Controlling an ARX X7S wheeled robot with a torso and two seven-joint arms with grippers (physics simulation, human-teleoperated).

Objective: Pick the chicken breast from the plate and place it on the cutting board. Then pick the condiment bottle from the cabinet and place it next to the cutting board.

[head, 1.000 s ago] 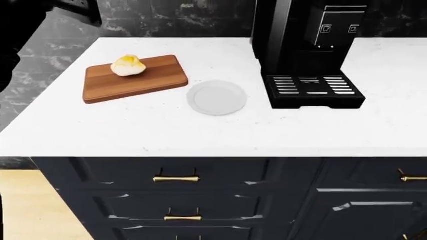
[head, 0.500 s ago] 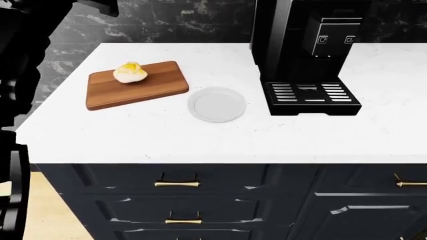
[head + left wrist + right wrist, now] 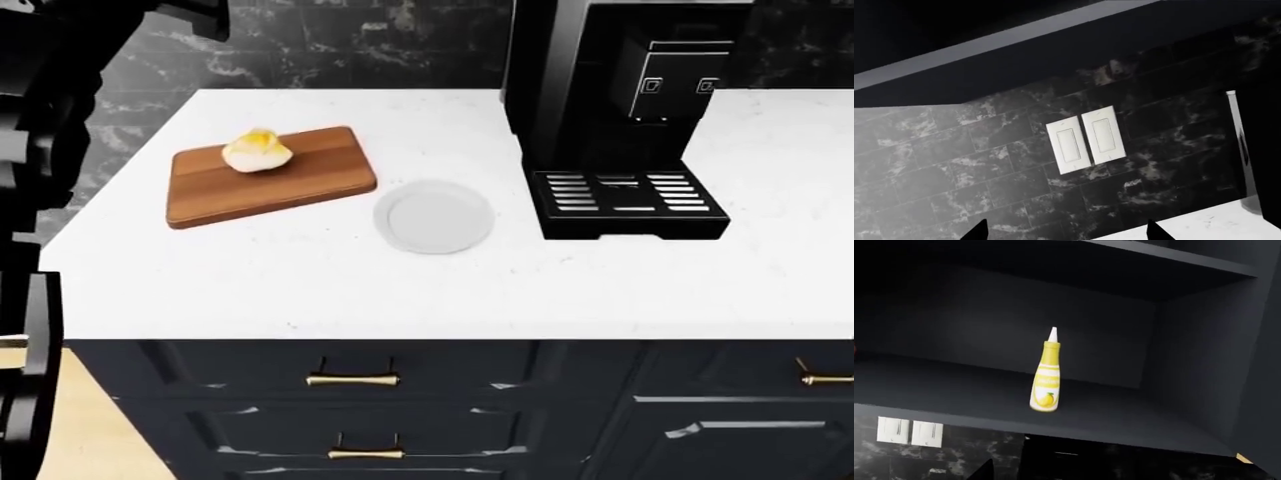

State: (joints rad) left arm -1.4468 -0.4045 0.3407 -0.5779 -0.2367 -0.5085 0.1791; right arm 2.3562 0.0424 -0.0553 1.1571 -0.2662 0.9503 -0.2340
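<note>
I use the cutting board as my mark, going left to right in the head view. Left of the board I see a black arm reaching up the side of the pic. On the board, near its back left part, sits the chicken breast, w/ its yellow patch up. Just right of the board, close to its front corner but not touching, lies the plate, bare. Further right from the board stands a black coffee machine on the white counter.

Left wrist cam: I see 2 white wall switches on dark tile. Only 2 dark tips show at the edge, spread well apart, w/ nothing between them.

Right wrist cam: the condiment bottle stands upright on a dark cabinet shelf, w/ a bit of something red at the left edge of the view. One dark tip shows, so I can't tell if those jaws are loose or closed.
</note>
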